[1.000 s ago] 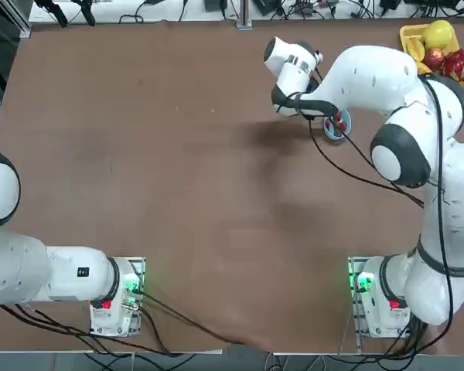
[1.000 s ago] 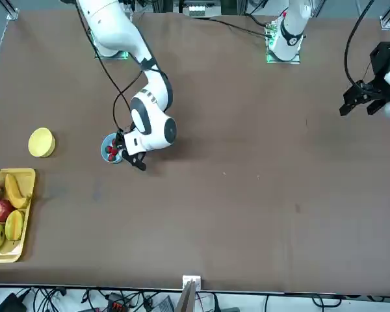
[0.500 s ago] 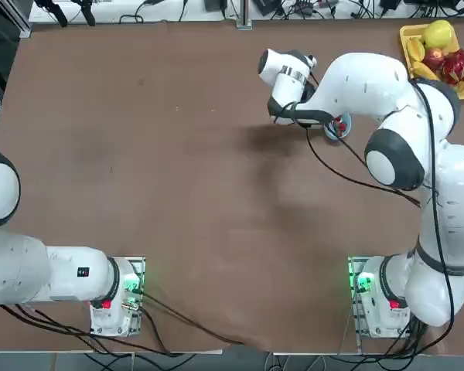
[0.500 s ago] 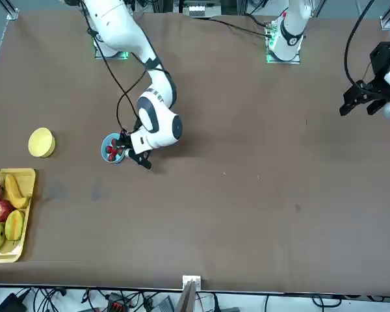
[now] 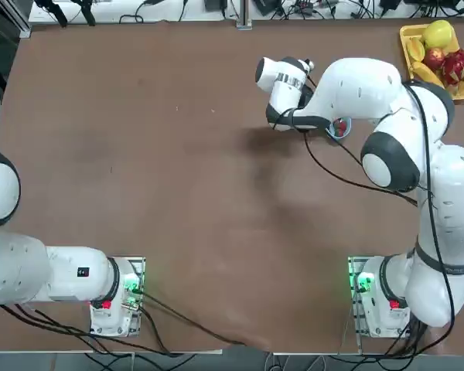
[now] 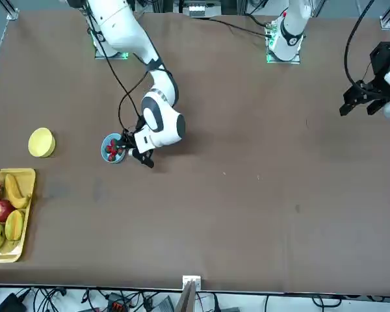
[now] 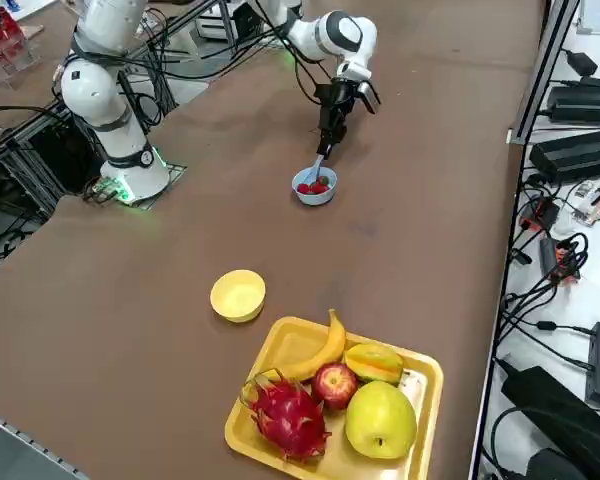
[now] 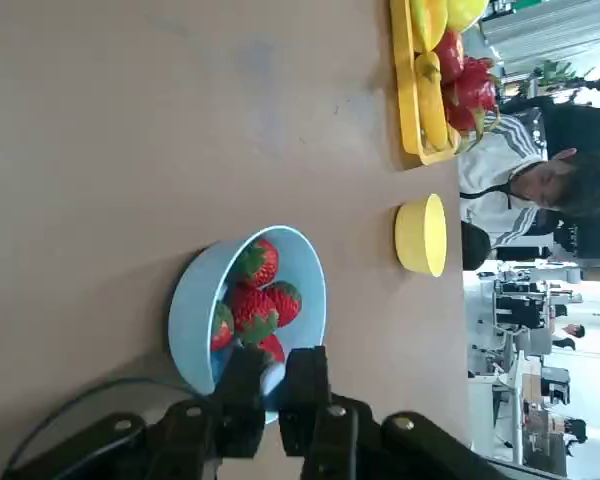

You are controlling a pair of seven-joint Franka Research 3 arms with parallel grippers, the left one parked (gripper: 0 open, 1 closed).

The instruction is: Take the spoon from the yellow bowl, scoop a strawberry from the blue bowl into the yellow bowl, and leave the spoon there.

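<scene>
The small blue bowl (image 7: 314, 187) holds several red strawberries (image 8: 256, 308). My right gripper (image 7: 329, 143) hangs at the bowl's rim, shut on the handle of the pale spoon (image 7: 313, 172), whose tip dips into the blue bowl. In the wrist view the spoon (image 8: 270, 379) shows between the two dark fingers (image 8: 243, 388), just at the blue bowl (image 8: 195, 300). The yellow bowl (image 7: 238, 295) stands by itself with nothing in it, between the blue bowl and the fruit tray. In the front view the gripper (image 6: 132, 150) sits right beside the blue bowl (image 6: 112, 149), and the yellow bowl (image 6: 41, 142) stands further left.
A rectangular yellow tray (image 7: 280, 345) with a banana, apple, dragon fruit and other fruit lies at the table corner past the yellow bowl. The arm's black cable (image 6: 123, 97) hangs near the wrist. A person (image 8: 540, 175) sits beyond the table edge.
The right wrist has shifted a little toward the table's middle, away from the blue bowl. The gripper stays shut on the spoon at the bowl. The bowls have not moved.
</scene>
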